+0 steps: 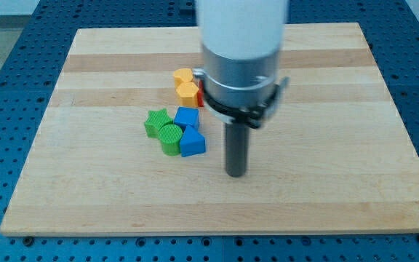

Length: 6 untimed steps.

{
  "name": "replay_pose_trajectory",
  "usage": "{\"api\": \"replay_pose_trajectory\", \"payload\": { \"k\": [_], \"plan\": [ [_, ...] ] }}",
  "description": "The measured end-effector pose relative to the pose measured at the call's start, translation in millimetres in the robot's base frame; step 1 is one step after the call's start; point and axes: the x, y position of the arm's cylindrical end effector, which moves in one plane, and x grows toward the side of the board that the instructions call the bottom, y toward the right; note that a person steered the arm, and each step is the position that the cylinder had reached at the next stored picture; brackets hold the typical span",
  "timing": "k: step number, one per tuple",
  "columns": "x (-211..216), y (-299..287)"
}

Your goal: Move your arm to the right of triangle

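Nearest the view's bottom, the tip (236, 175) of the dark rod is seen resting on the wooden surface (326, 189), just to the view's right of the block cluster and apart from every block. This end effector has no jaws; it is a bare rod and nothing is held by it.

The blue triangle (193, 143) lies at the cluster's lower right, a small gap separating it from the tip. It is judged to be light, rigid and smooth, likely to slide easily on the smooth wood if nudged; no hold is called for, since only a position at its right is asked. A green cylinder (170, 137) touches its left side, with a green star (156, 121) and a blue block (187, 116) just behind.

Farther off, two orange blocks (185, 84) are set close together; their exact shapes are hard to make out. A sliver of red block (201, 102) shows at the arm's edge, the rest being hidden by the metal collar (240, 80). The arm's upper part is cut off at the view's top.
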Motion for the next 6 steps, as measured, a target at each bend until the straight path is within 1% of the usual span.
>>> {"api": "replay_pose_trajectory", "payload": {
  "k": [1, 2, 3, 4, 5, 6],
  "plan": [
    [11, 10],
    [-4, 5],
    [-32, 5],
    [-52, -6],
    [-54, -45],
    [-54, -100]
  ]
}}
